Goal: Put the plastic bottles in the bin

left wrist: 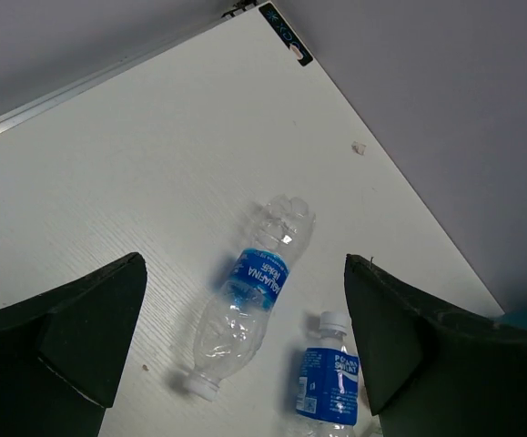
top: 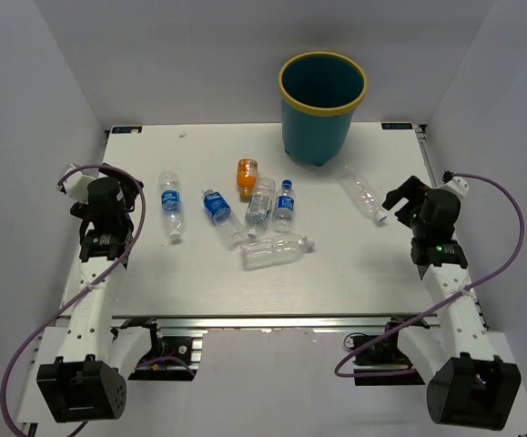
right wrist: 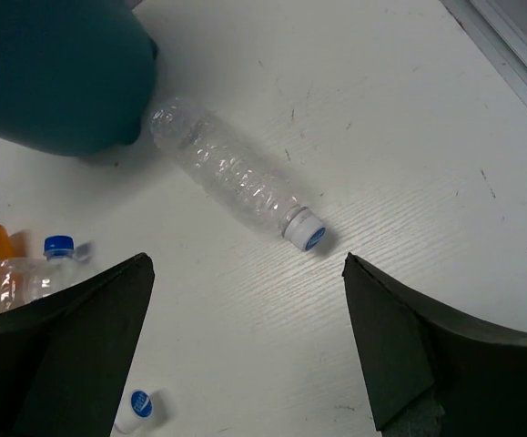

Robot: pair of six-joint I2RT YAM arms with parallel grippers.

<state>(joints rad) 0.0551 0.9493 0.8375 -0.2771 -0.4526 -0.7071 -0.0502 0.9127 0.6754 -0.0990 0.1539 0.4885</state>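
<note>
Plastic bottles [top: 273, 251] lie partly cropped; left end effector [left wrist: 245, 261], right end effector [right wrist: 245, 261] gape empty.

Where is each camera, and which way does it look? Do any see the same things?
Top: high behind the arms, looking down on the white table and the round teal plastic bin with a yellow rim; both arms show.
Left wrist: on the left arm, looking down at a clear plastic bottle with a blue label; its dark fingers show.
Right wrist: on the right arm, looking down at a plain clear plastic bottle beside the bin; its fingers show.
Top and right wrist share the bin and that plain bottle.
</note>
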